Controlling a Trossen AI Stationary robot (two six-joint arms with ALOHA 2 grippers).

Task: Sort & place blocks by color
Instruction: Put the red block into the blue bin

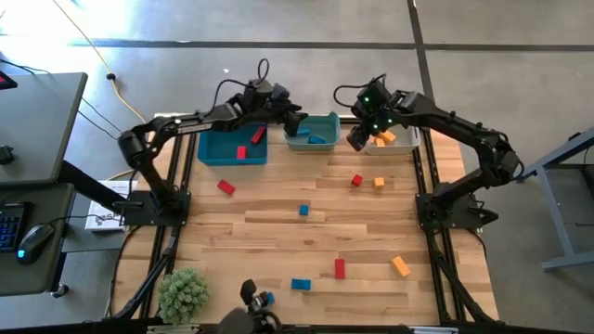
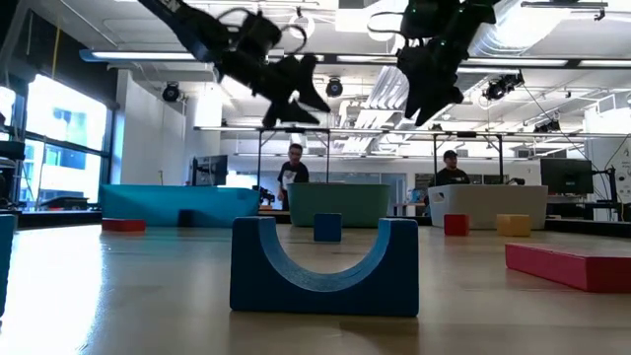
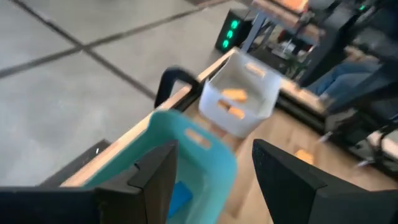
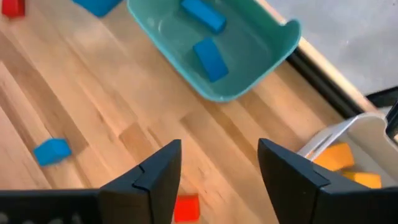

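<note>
Small red, blue and orange blocks lie scattered flat on the wooden table: a red one [image 1: 225, 186], a blue one [image 1: 303, 211], an orange one [image 1: 400, 266] and others. My left gripper [image 1: 295, 123] hangs open over the teal bin [image 1: 316, 132], which holds blue blocks [image 4: 209, 59]. My right gripper [image 1: 356, 139] is open too, raised between the teal bin and the white bin [image 1: 397, 140], above a red block [image 4: 186, 207]. The white bin holds orange blocks [image 3: 234, 94], and the blue bin [image 1: 232, 147] holds red ones [image 1: 257, 135].
The three bins stand in a row along the table's far edge. A blue arch-shaped block [image 2: 323, 266] sits at the near edge before the low camera, and a small green plant [image 1: 183, 293] stands at the near left corner. Two people [image 2: 294, 168] show in the room beyond.
</note>
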